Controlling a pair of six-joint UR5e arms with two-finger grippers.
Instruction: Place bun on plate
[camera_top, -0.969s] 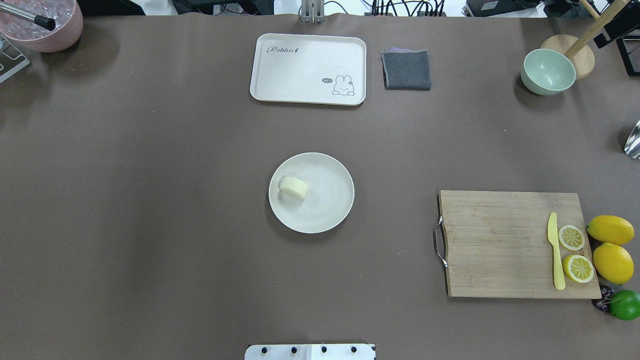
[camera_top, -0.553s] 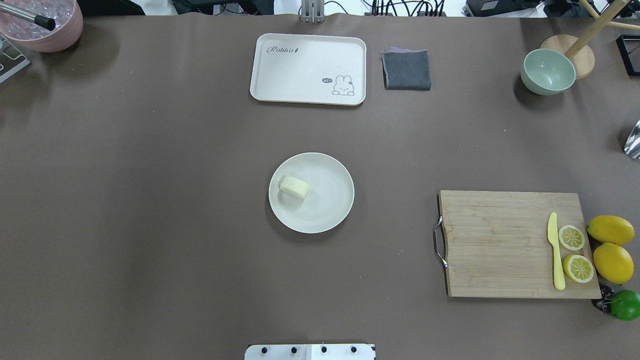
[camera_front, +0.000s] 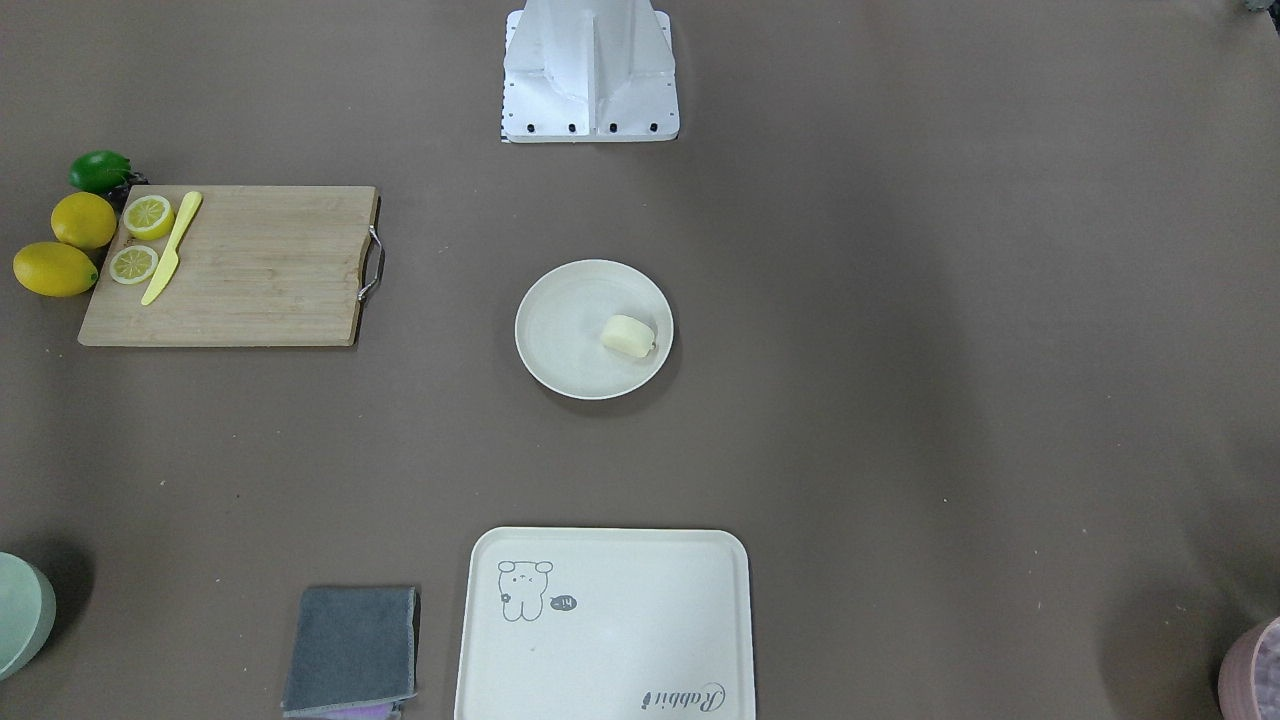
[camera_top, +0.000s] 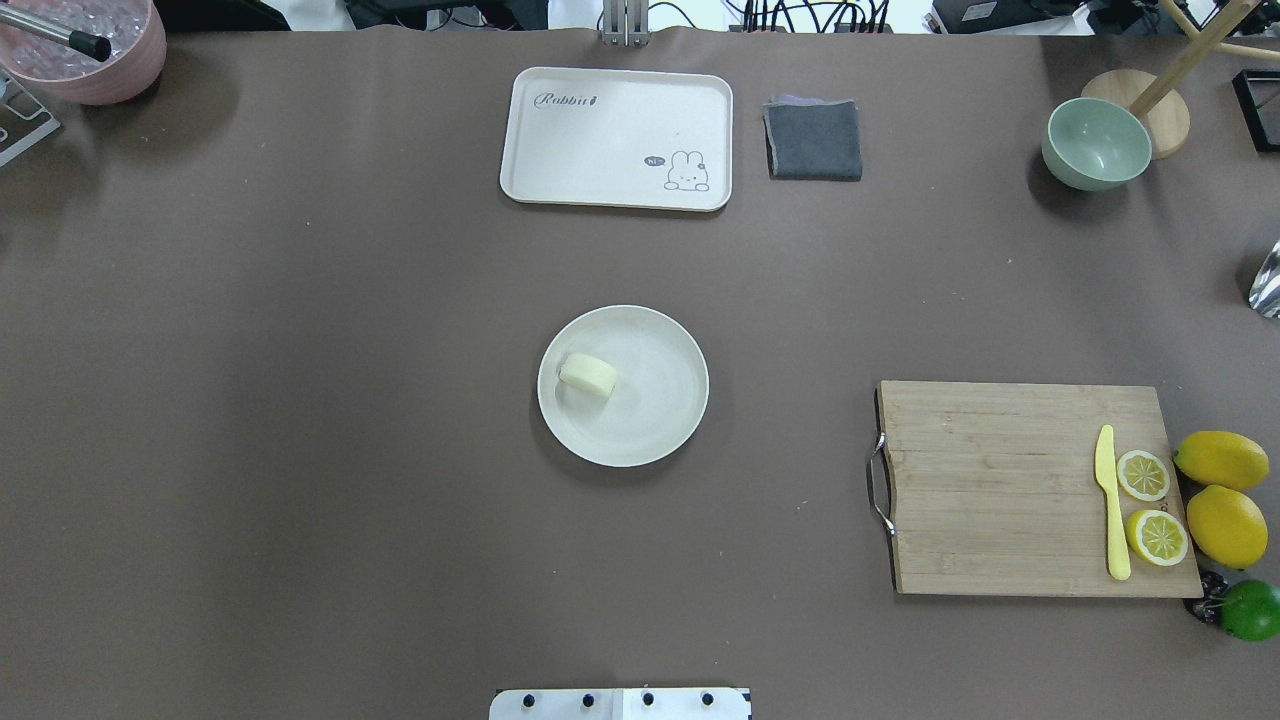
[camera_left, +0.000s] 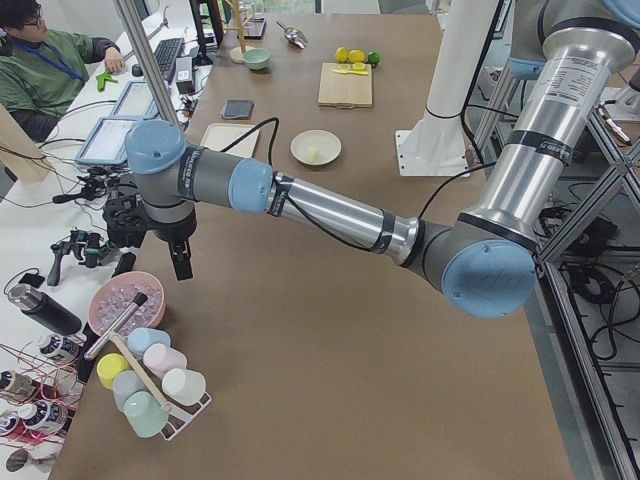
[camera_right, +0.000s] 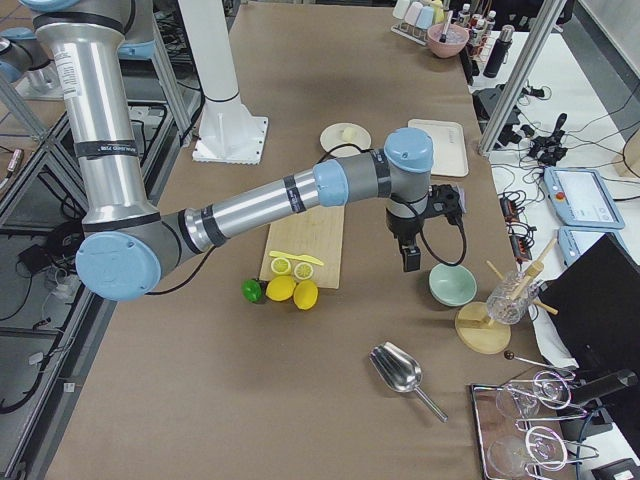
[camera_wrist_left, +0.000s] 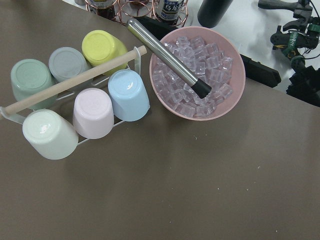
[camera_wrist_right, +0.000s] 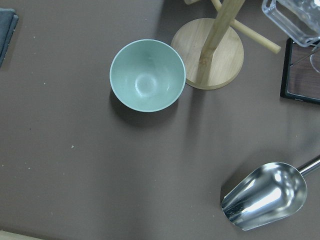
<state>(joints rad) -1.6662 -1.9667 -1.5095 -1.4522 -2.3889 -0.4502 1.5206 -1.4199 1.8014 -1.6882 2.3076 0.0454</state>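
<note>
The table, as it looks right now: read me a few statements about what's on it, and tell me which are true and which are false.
1. The bun lies on the plate. True.
2. The bun sits at the plate's exact centre. False: it lies off-centre, toward the robot's left side of the plate.
3. The yellow knife lies on the cutting board next to two lemon halves. True.
4. The grey cloth lies on the rabbit tray. False: it lies on the table beside the tray.
5. The green bowl holds the ice cubes. False: the ice cubes are in the pink bowl, and nothing shows inside the green one.
</note>
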